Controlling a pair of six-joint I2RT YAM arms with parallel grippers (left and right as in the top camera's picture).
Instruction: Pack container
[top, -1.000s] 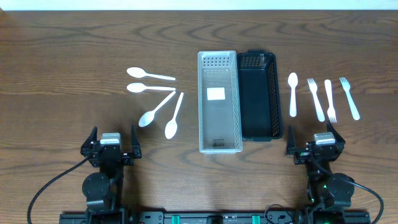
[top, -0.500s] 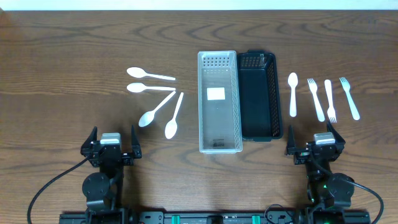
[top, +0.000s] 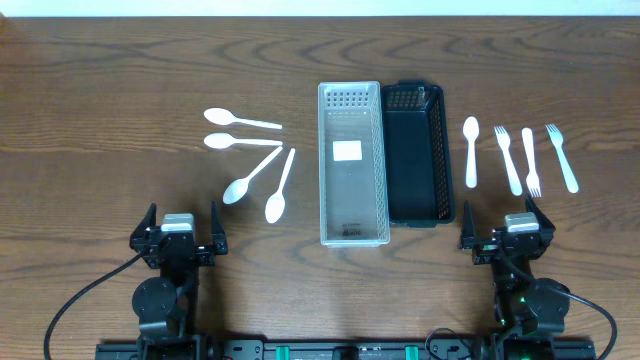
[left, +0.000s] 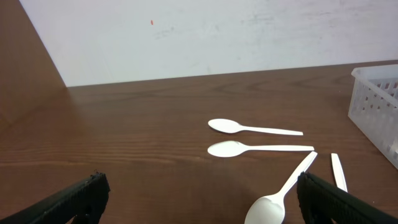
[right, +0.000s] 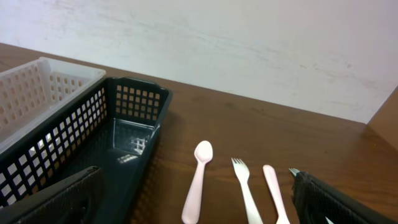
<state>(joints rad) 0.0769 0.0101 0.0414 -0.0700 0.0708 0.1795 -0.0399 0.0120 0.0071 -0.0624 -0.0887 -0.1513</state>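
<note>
Two baskets stand side by side mid-table: a white one (top: 352, 165) (left: 379, 102) (right: 37, 93) and a black one (top: 418, 155) (right: 93, 146), both with no cutlery inside. Several white spoons (top: 250, 160) (left: 258, 148) lie left of them. To the right lie one spoon (top: 471, 150) (right: 199, 180) and three forks (top: 535, 158) (right: 245, 186). My left gripper (top: 177, 228) (left: 199, 205) sits open at the front left, short of the spoons. Near the front right, my right gripper (top: 507, 222) (right: 196, 205) is open too, with the spoon and forks just ahead.
The wooden table (top: 120, 80) runs back to a white wall (left: 217, 31). Both arm bases (top: 160, 300) (top: 530, 305) sit at the near edge.
</note>
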